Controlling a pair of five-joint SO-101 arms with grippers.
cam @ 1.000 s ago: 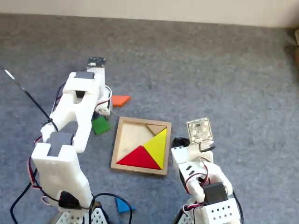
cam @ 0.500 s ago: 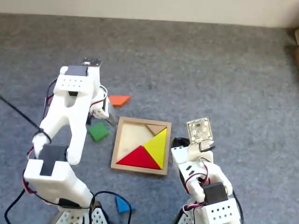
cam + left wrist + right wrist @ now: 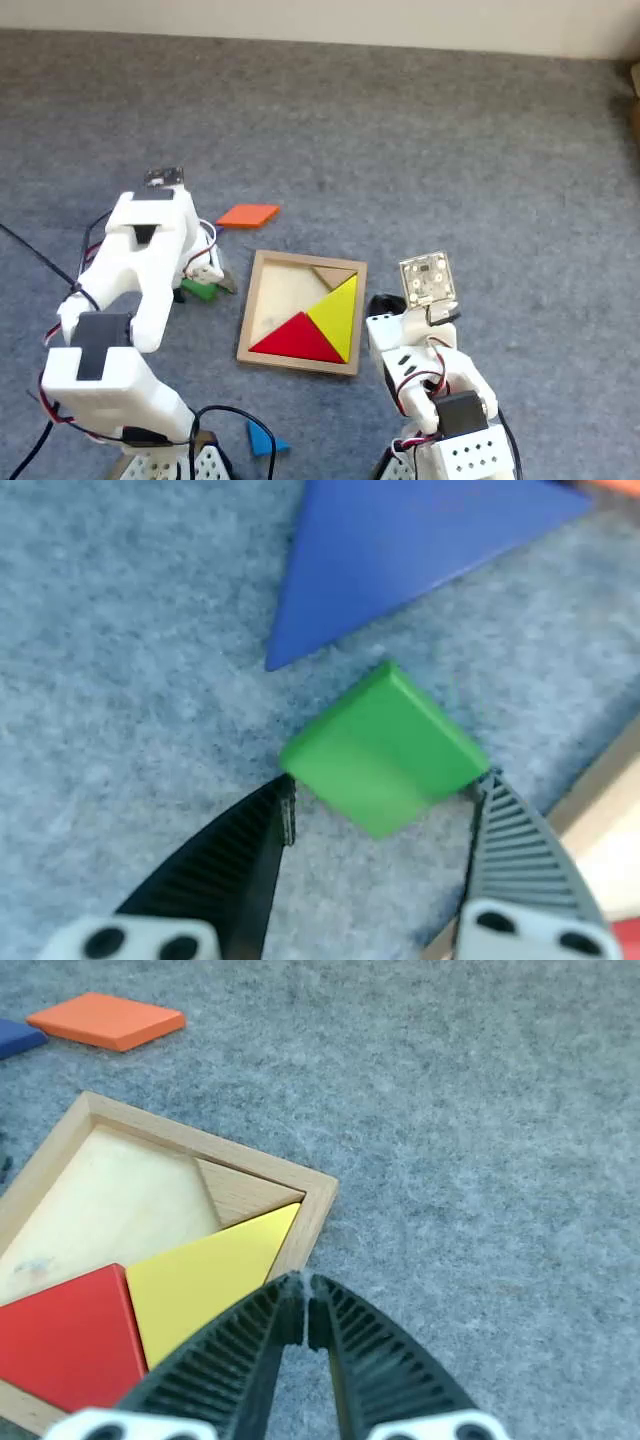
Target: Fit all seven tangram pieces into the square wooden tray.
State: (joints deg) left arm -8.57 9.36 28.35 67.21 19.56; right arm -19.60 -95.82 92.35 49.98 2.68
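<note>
**Left gripper astride the green square, beside the tray**

Your left gripper (image 3: 388,795) hangs over the green square (image 3: 385,745) with its jaws spread, one at each side. The piece lies flat on the carpet (image 3: 450,150) between them, framed for a pinch; whether the pads touch it cannot be told. The square sits just beside the tray (image 3: 290,258), near a blue triangle (image 3: 400,540). The tray holds a red triangle (image 3: 297,338), a yellow triangle (image 3: 338,310) and a wood-coloured triangle (image 3: 333,275), and the half nearer your left arm is bare. Your right gripper (image 3: 305,1305), closed on nothing, is parked at the tray's opposite edge, probably to keep clear.
</note>
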